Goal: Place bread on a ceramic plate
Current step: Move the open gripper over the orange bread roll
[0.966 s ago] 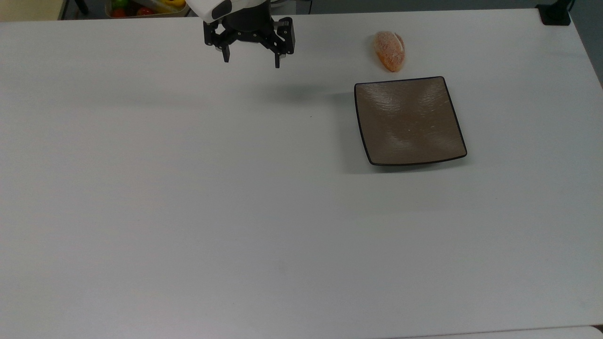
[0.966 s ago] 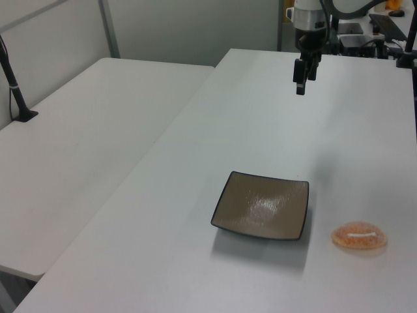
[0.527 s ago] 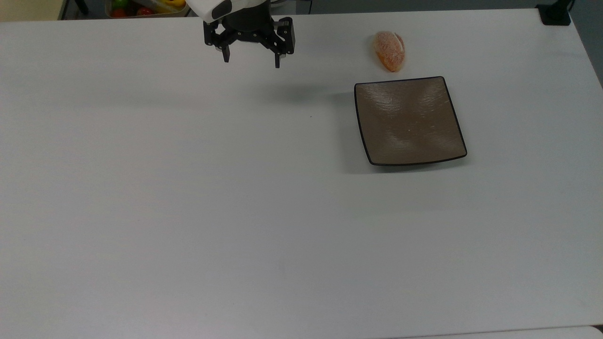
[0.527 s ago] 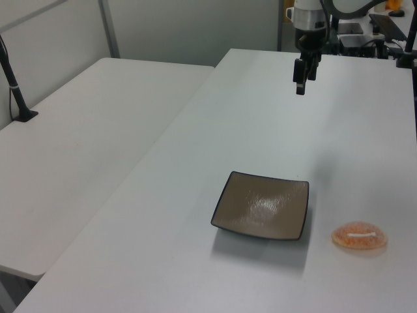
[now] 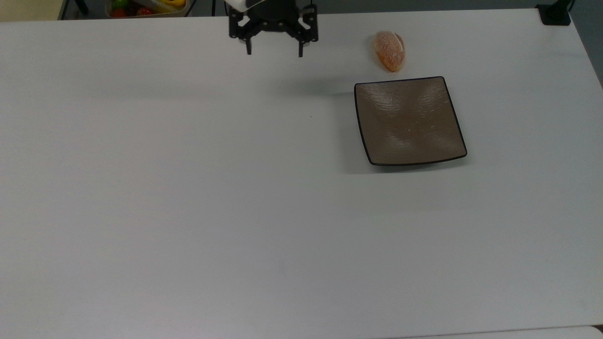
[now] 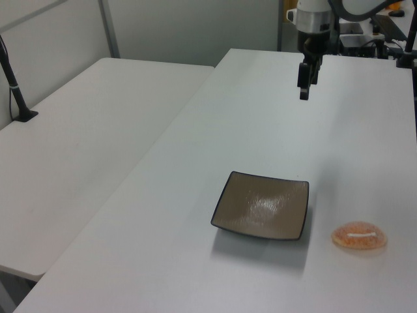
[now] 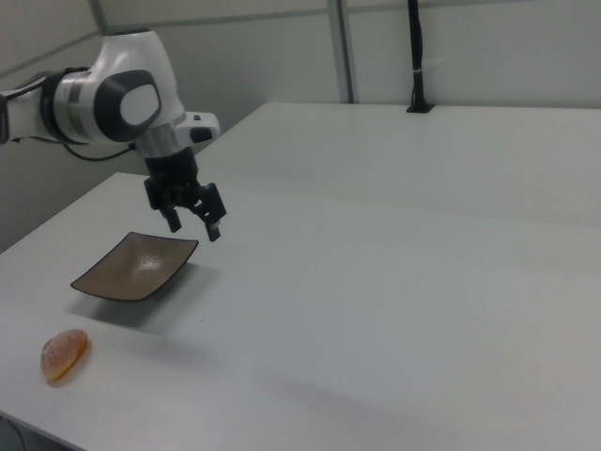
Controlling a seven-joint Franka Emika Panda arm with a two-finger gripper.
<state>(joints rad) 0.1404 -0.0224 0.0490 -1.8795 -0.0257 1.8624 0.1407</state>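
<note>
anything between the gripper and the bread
Nothing: in the top view, bare white table runs from the open gripper to the bread. The plate sits off that line.

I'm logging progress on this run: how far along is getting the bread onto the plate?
Nothing is done yet. The bread lies on the table just beyond one edge of the plate, not on it, and the plate is bare. In hand: the gripper hangs open and empty above the table, off to the top view's left of the bread. Left to do: reach the bread, grasp it, lift it and set it on the plate.
</note>
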